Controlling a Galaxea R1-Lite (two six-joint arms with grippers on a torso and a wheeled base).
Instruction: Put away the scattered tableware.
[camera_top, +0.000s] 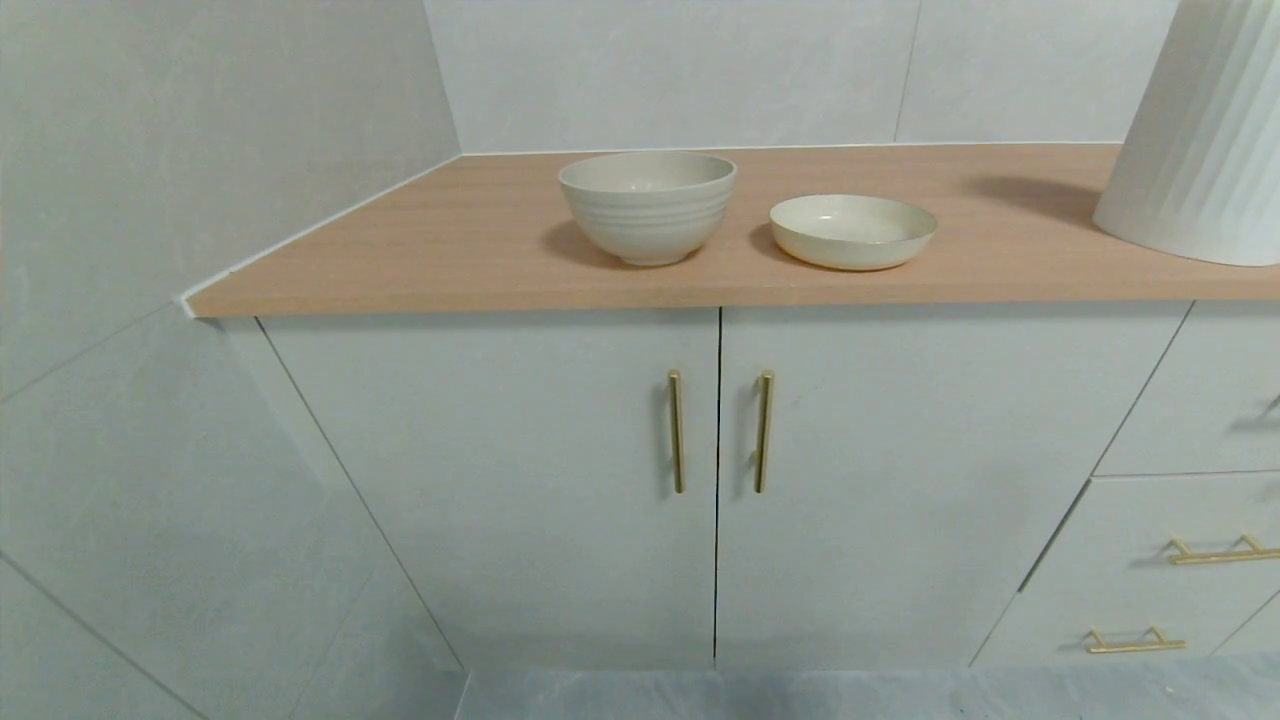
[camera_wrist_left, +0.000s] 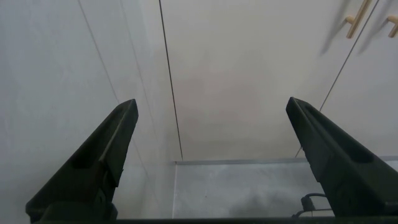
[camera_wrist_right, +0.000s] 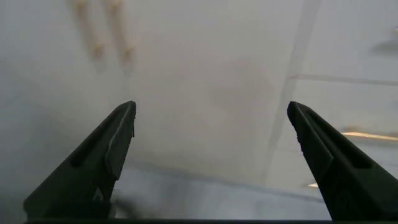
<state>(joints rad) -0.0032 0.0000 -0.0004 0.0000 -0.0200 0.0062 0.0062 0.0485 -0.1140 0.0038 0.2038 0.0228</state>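
Sitting side by side on the wooden countertop (camera_top: 450, 250), the deep bowl (camera_top: 648, 205) and shallow dish (camera_top: 852, 230) stand just apart, back from its front edge (wall at left, ribbed white vessel (camera_top: 1195, 140) at right). Well below, the left gripper (camera_wrist_left: 211, 107) and right gripper (camera_wrist_right: 211, 109) face the cabinet doors (camera_top: 500, 480), fingers spread wide, holding nothing.

The deep bowl (camera_top: 647, 205) is showing pale beige with horizontal bands; the shallow dish (camera_top: 852, 232) is showing cream; the countertop (camera_top: 420, 255) is wearing light-brown wood grain; the cabinet doors (camera_top: 500, 500) are showing off-white, their handles (camera_top: 676, 431) gleaming gold; the fluted vessel (camera_top: 1195, 140) is showing white.
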